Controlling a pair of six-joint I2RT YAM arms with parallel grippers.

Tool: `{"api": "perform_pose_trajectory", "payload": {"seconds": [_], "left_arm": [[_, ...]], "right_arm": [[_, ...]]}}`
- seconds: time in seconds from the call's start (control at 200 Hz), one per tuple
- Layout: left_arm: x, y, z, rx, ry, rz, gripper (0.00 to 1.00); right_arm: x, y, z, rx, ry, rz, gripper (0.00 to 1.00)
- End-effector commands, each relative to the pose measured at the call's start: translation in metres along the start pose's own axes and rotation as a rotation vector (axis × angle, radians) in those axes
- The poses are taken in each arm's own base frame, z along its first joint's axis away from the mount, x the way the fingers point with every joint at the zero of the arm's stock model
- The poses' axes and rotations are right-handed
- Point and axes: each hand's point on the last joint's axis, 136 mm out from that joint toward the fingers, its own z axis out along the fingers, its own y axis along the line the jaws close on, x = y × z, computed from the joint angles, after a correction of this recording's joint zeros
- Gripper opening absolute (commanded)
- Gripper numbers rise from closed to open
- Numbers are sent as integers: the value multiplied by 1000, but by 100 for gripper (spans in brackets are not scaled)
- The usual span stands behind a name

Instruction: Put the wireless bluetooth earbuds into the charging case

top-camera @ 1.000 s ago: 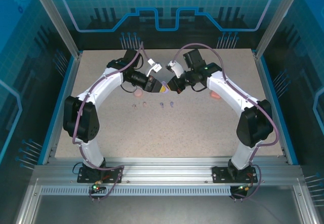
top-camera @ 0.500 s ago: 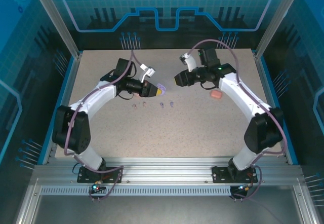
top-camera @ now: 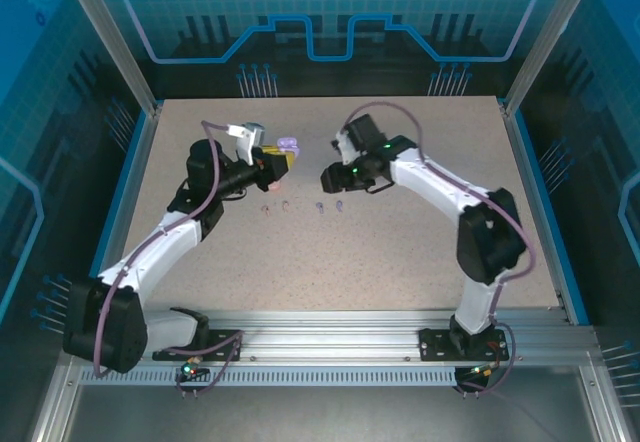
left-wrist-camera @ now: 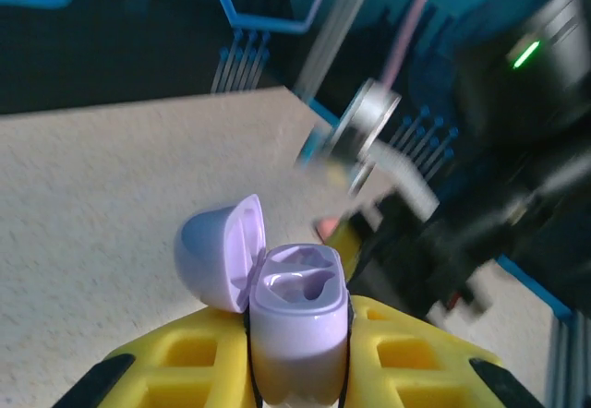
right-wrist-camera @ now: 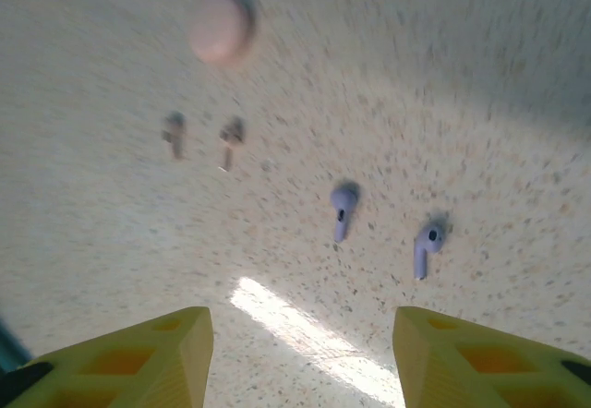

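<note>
My left gripper (left-wrist-camera: pixel 297 376) is shut on a lilac charging case (left-wrist-camera: pixel 297 325). The case stands upright between the yellow fingers (left-wrist-camera: pixel 175 362), its lid (left-wrist-camera: pixel 220 251) hinged open to the left and both wells empty. From above, the left gripper (top-camera: pixel 277 160) holds the case (top-camera: pixel 288 146) off the table. My right gripper (right-wrist-camera: pixel 300 362) hangs open over the table, nothing between its fingers. Two purple earbuds (right-wrist-camera: pixel 343 207) (right-wrist-camera: pixel 427 245) lie just ahead of it. Two pale pink buds (right-wrist-camera: pixel 174 133) (right-wrist-camera: pixel 229 138) lie further left. From above, the right gripper (top-camera: pixel 329 175) is just behind the purple buds (top-camera: pixel 320 208).
A round pink case (right-wrist-camera: pixel 220 28), blurred, lies on the table beyond the pink buds. The four buds form a short row (top-camera: pixel 287 205) mid-table between the arms. The right arm's dark wrist (left-wrist-camera: pixel 499 177) looms close to the right of the held case.
The right gripper has let go, opened, and moved down over the purple buds. The left arm has drawn back left with the open lilac case still held.
</note>
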Motion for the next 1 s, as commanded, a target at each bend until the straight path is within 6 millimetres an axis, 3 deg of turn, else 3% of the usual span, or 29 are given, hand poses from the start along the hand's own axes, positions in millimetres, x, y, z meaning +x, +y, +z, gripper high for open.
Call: {"api": "perform_pose_trajectory", "payload": {"seconds": [0.0,0.115,0.34,0.655,0.685,0.996], "left_arm": [[-37,-3,-16,-58,-162,45,0],[-44,-5,-24,-78,-199,55,0],[-45,-5,-26,-83,-208,39,0],[-42,-3,-28,-90,-219,22,0],[-42,-3,-29,-92,-221,24,0],[-42,-2,-30,-96,-228,25,0]], "right_arm": [[10,-9,24,124,63,65,50],[16,-10,51,189,118,50,45],[20,-13,81,292,184,26,41],[16,-8,98,357,209,-6,40],[22,-12,108,371,231,-7,40],[27,-17,123,396,256,3,37]]}}
